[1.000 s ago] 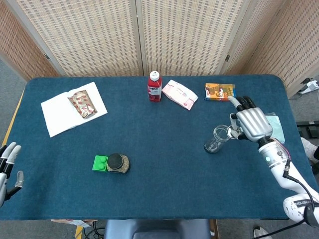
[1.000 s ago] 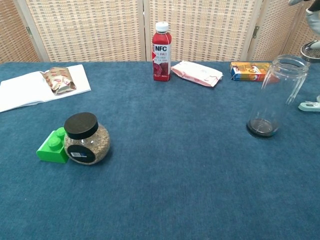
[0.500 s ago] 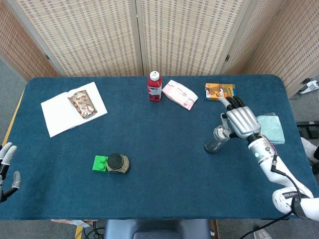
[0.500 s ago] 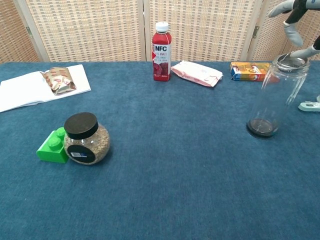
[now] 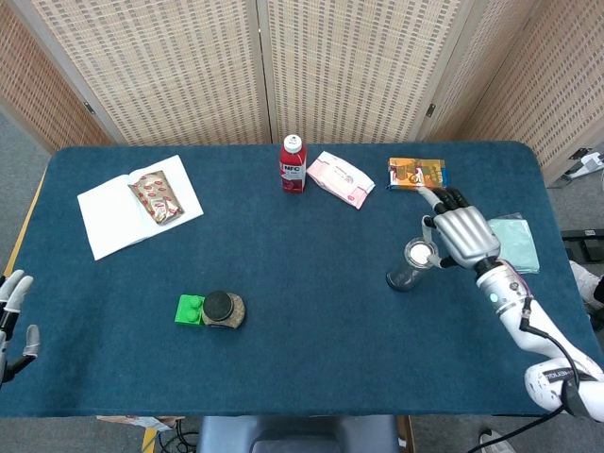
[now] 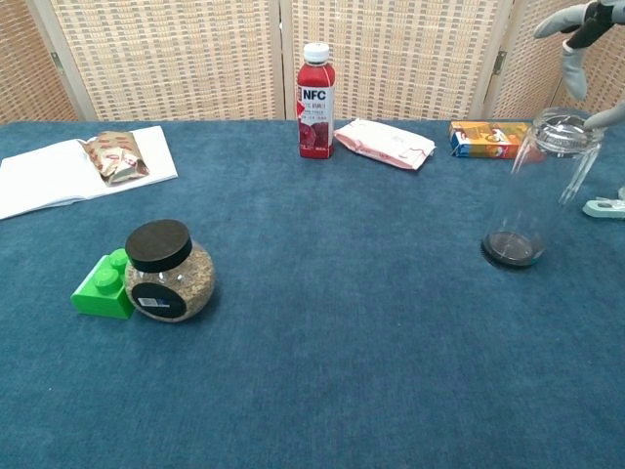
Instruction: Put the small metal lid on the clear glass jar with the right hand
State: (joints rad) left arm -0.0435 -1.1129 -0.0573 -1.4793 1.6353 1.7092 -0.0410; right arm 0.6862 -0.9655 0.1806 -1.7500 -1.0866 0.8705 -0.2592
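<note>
One small metal lid (image 6: 563, 125) sits on the clear glass jar's (image 6: 535, 200) mouth. Right hand (image 5: 461, 236) hovers beside it, fingers apart, holding nothing. Left hand (image 5: 11, 316) hovers off-table, fingers spread.

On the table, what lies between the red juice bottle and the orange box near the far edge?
A pink packet lies between the red juice bottle and the orange box, beside the bottle with bare cloth before the box. Both the head view and the chest view show it.

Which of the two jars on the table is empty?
The tall clear glass jar beside the right hand; the squat black-lidded round jar is full of grain.
</note>
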